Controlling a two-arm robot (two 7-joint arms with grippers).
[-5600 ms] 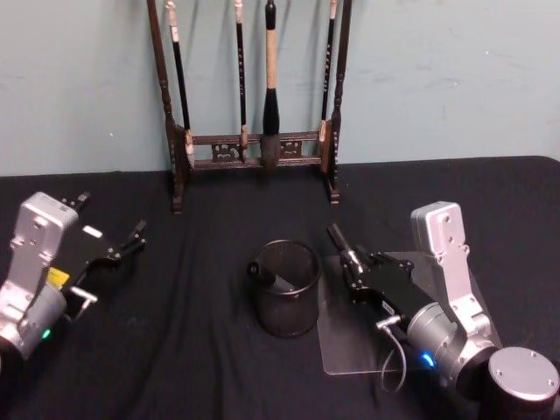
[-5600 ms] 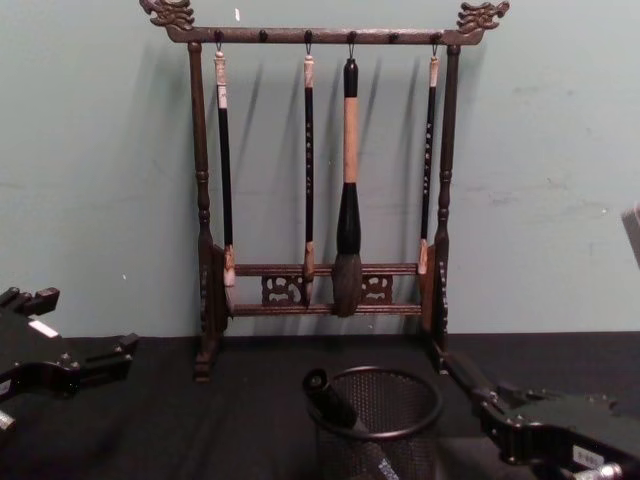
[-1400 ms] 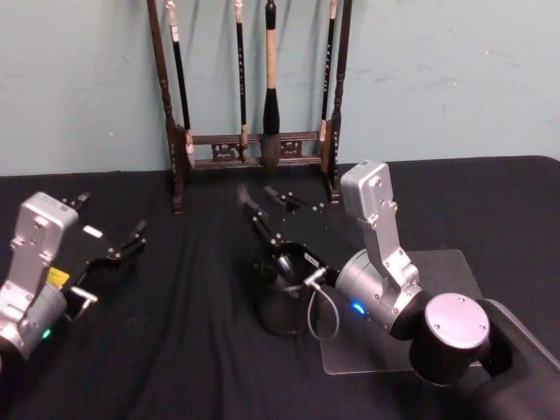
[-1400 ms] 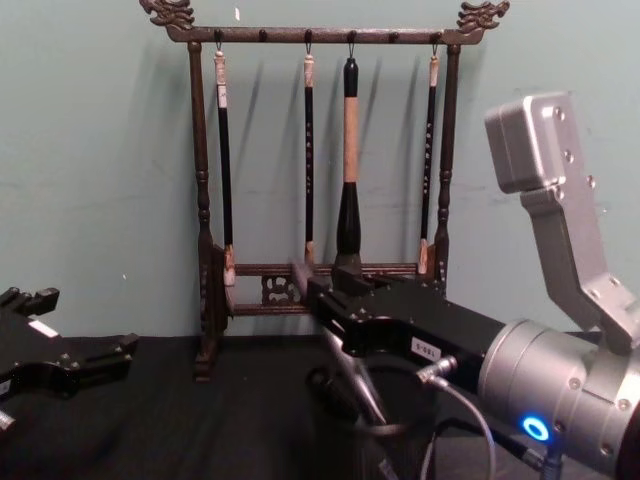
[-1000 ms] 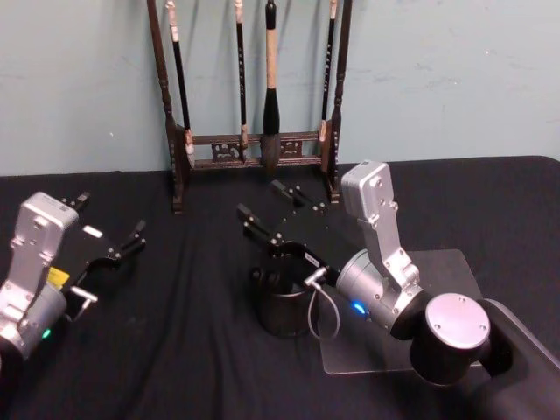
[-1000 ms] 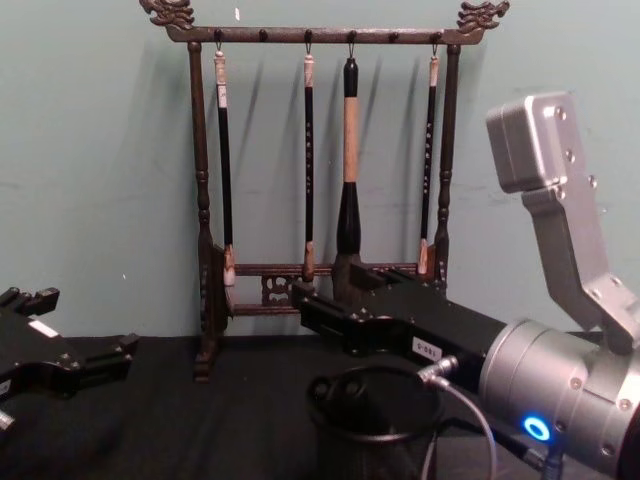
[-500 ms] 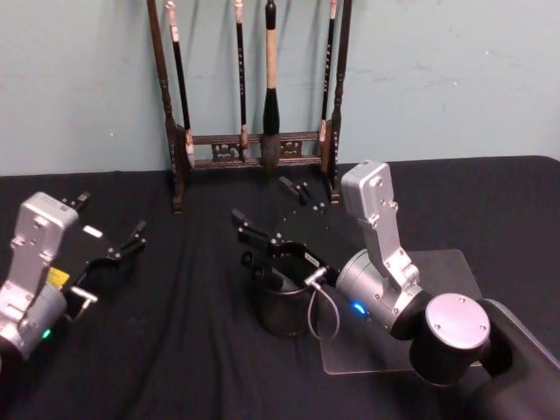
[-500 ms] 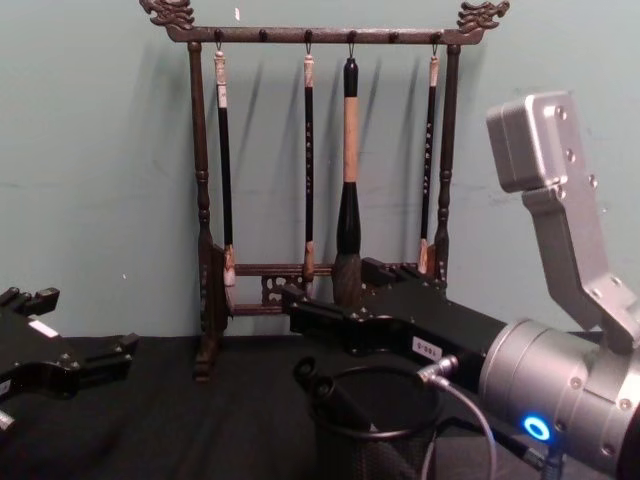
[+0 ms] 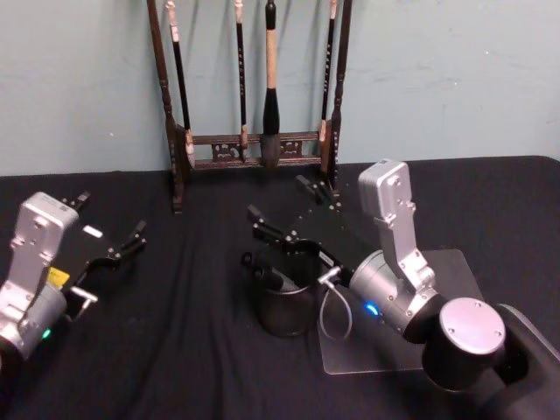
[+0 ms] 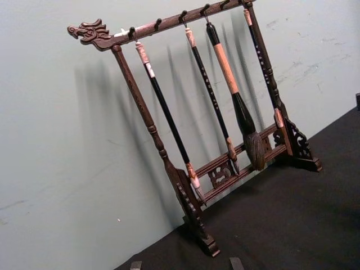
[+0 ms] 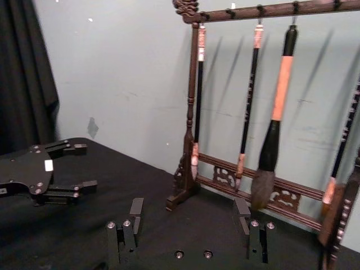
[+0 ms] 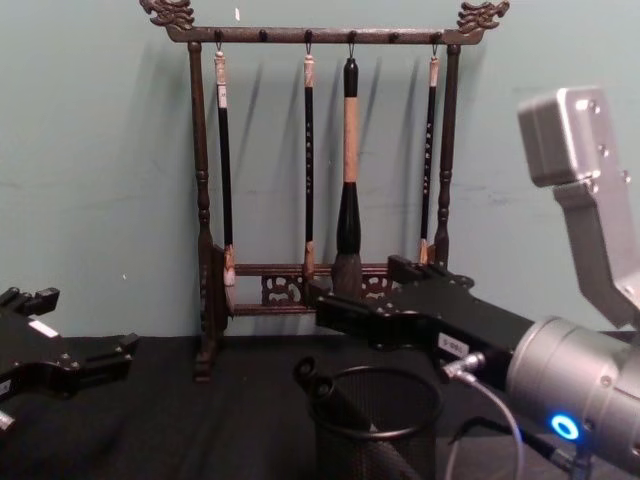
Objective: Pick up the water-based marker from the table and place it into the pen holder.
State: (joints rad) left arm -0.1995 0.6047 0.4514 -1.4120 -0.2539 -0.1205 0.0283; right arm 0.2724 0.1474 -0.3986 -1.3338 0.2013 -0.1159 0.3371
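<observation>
The pen holder (image 9: 282,308), a black wire-mesh cup, stands mid-table. A dark marker (image 9: 268,278) leans inside it, its cap end poking over the left rim. The chest view shows the same marker (image 12: 324,389) slanting up out of the pen holder (image 12: 400,442). My right gripper (image 9: 283,200) hovers open and empty just above and behind the cup; in the chest view the right gripper (image 12: 360,284) sits above the rim. At the table's left my left gripper (image 9: 111,216) rests open and idle.
A tall dark wooden rack (image 9: 254,149) hung with brushes stands at the back against the wall, close behind my right gripper. A clear plastic sheet (image 9: 451,284) lies on the black cloth under my right arm.
My right gripper brought the marker over the holder, opened and let it drop in. It has since drawn back a little to the right, still open. The left arm stayed put.
</observation>
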